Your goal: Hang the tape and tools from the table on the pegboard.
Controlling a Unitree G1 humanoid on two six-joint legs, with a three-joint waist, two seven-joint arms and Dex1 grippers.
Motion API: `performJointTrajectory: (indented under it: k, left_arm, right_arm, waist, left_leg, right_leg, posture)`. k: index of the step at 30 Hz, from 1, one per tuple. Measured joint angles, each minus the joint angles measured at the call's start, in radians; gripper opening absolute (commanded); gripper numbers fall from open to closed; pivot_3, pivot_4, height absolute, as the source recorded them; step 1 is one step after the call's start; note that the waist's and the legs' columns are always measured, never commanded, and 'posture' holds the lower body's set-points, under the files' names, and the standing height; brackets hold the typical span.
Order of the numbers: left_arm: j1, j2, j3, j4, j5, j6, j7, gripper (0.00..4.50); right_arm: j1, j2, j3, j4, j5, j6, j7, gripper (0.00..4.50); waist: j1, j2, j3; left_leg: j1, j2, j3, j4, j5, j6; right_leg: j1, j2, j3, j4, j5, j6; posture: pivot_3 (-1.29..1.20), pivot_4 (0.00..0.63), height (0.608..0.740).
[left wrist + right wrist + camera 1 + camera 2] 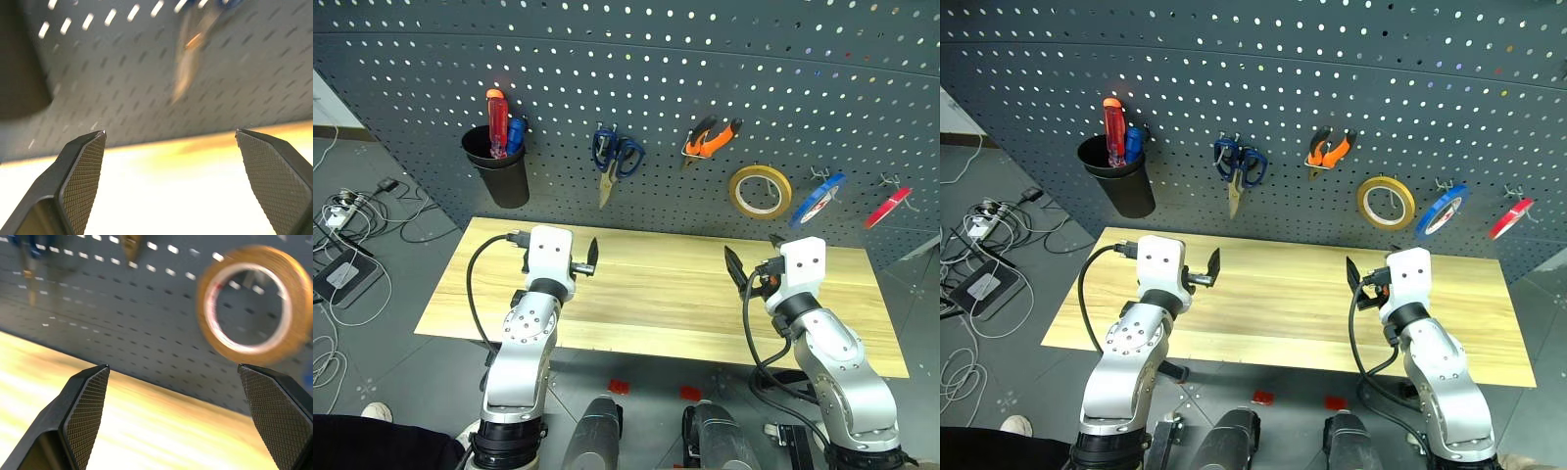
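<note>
On the dark grey pegboard (705, 59) hang the large scissors (615, 155), the orange-and-black pliers (713, 139) and, at the far right, the thin red tape (887, 208). The red-handle screwdriver (497, 122) stands in a black cup (499, 178) fixed to the board. Below lies the light wooden table (656, 299). My left gripper (171, 133) hovers open over the table's left part, pointing at the board, with nothing between its fingers (592, 257). My right gripper (173, 367) is open too, over the right part, facing the yellow roll.
A wide yellow roll (761, 191) and a blue roll (818, 199) hang between the pliers and the red tape. A blue screwdriver (516, 134) shares the cup. Cables and a power strip (342, 211) lie on the floor at the left.
</note>
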Motion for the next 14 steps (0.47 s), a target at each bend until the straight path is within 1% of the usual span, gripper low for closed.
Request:
performJointTrajectory:
  k: [2,7,14]
  left_arm:
    - [0.018,-0.018,0.022,0.006,-0.022,0.018,0.005,4.47]
    - [0.080,-0.014,0.036,0.017,-0.047,0.054,-0.001,4.47]
    - [0.106,-0.009,0.033,0.019,-0.070,0.060,-0.018,4.47]
  right_arm:
    - [0.009,0.012,-0.008,0.019,-0.024,0.005,-0.029,4.50]
    - [0.045,0.054,-0.042,0.073,-0.063,0.074,-0.106,4.50]
    - [0.092,0.097,-0.059,0.119,-0.060,0.099,-0.124,4.50]
  waist:
    - [0.000,0.000,-0.002]
    - [-0.001,0.001,-0.006]
    - [-0.001,0.002,-0.009]
  left_leg:
    - [0.000,0.000,0.000,0.000,0.000,0.000]
    - [0.000,0.000,0.000,-0.001,0.000,0.000]
    - [0.001,0.000,0.001,-0.001,-0.001,0.001]
  right_leg:
    - [0.000,0.000,0.000,0.000,0.000,0.000]
    - [0.000,0.000,0.001,-0.001,0.000,0.000]
    - [0.000,0.000,0.001,-0.001,0.000,0.000]
  posture:
    - [0.15,0.203,0.740]
    - [0.15,0.203,0.740]
    - [0.14,0.202,0.740]
